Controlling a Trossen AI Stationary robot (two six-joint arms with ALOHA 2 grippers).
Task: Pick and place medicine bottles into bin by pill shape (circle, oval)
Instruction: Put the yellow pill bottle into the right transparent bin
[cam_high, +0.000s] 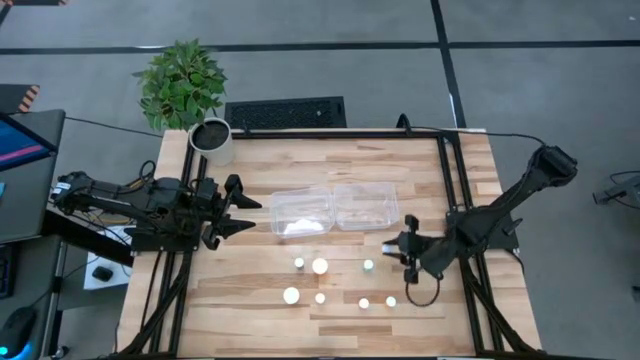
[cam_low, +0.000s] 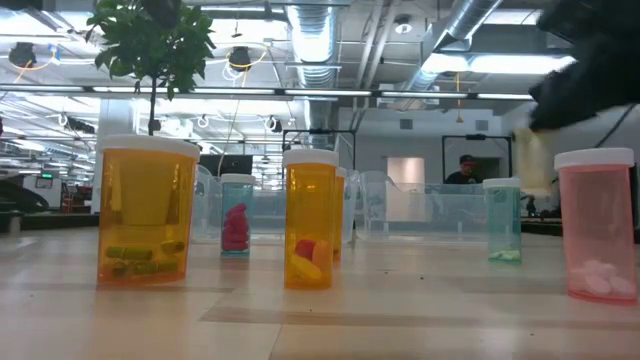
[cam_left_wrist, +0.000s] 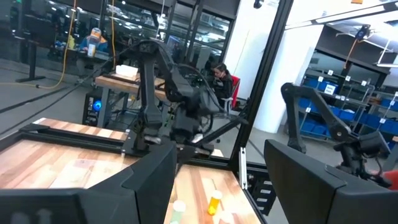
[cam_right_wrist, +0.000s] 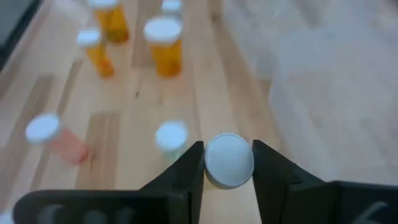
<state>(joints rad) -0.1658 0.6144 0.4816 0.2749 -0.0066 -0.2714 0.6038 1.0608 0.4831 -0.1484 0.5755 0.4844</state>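
Observation:
Several white-capped medicine bottles stand on their bases on the wooden table (cam_high: 200, 300), among them a wide orange one (cam_low: 147, 210), a narrow orange one (cam_low: 310, 220), a greenish one (cam_low: 503, 220) and a pink one (cam_low: 598, 225). My right gripper (cam_high: 395, 248) is at the right end of the group, shut on one more bottle, whose white cap (cam_right_wrist: 229, 160) shows between the fingers. My left gripper (cam_high: 245, 215) is open and empty, left of the two clear bins (cam_high: 302, 212) (cam_high: 365, 205). My right gripper pinches the bottle at its cap end (cam_right_wrist: 208, 163) between its two fingers, one on each side. The fingers slant down from the table's right side. The cap top faces up, so the bottle is upright. Its base is off the table.
A white plant pot (cam_high: 212, 140) with a green plant stands at the far left corner. The two clear bins sit side by side at the table's middle. Dark frame rails run along the table's left and right sides. A person (cam_low: 466, 170) shows in the room beyond.

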